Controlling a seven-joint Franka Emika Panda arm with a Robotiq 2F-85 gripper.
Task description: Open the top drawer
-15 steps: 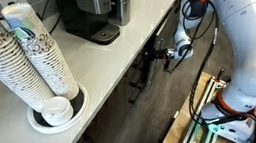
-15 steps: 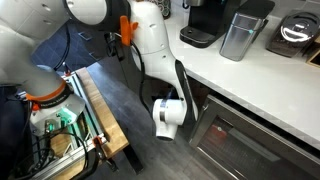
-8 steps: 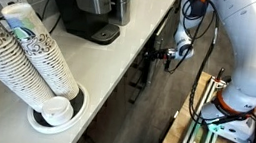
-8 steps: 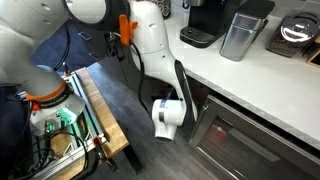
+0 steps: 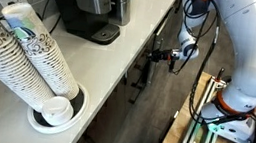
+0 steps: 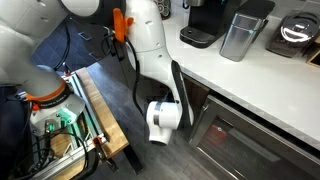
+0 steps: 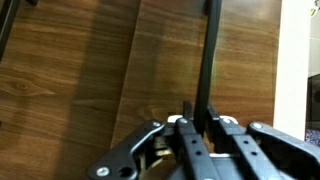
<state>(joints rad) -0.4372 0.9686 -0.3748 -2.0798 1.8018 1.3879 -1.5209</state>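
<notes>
Claw (image 7: 200, 126) closed around dark drawer handle (image 7: 210, 45) | handle seen between fingers (image 7: 186, 118) against wood-grain surface (image 7: 110, 70) | claw held just beside bench (image 5: 121, 50) edge in an exterior view

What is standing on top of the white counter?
A black coffee machine, a metal canister and stacks of paper cups. The cups hide the counter behind them.

Tool (image 7: 199, 116) clamped, arm (image 6: 150, 42) low.
</notes>
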